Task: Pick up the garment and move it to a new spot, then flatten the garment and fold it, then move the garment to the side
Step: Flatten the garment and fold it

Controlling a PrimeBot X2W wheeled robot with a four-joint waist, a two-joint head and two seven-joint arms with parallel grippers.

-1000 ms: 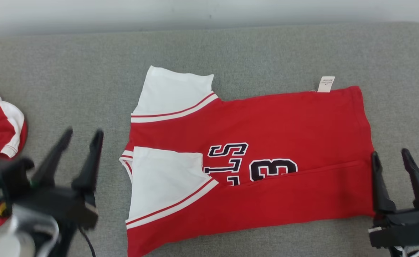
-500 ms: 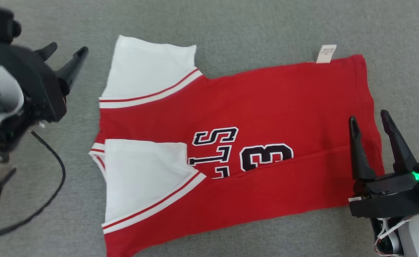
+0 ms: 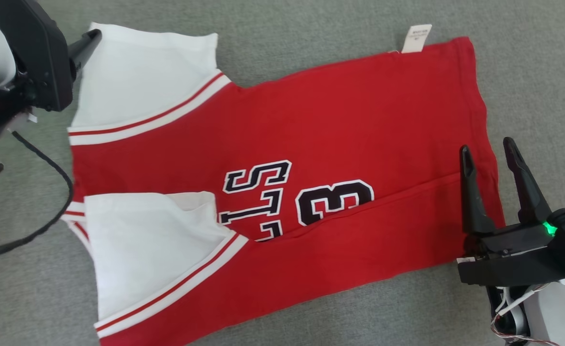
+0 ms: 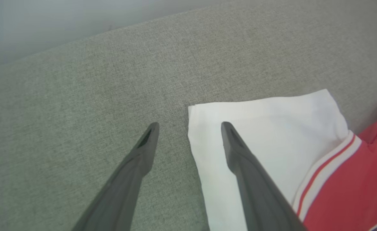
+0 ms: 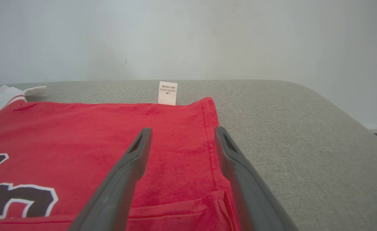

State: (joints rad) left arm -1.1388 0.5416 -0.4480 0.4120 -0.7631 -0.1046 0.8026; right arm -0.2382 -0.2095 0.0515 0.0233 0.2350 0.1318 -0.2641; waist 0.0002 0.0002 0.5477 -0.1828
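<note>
On the grey cushion (image 3: 527,57) the half-folded garment (image 3: 311,120) lies flat, and the left gripper (image 4: 190,125) and right gripper (image 3: 487,146), both wide open and empty, should, I think, pinch the white sleeve (image 4: 265,128) and the hem (image 3: 479,96) at the same time.

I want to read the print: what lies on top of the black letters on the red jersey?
The jersey is folded at its near edge: a red flap and a white sleeve lie on the lettering. Its far part shows; the rest is covered.
</note>
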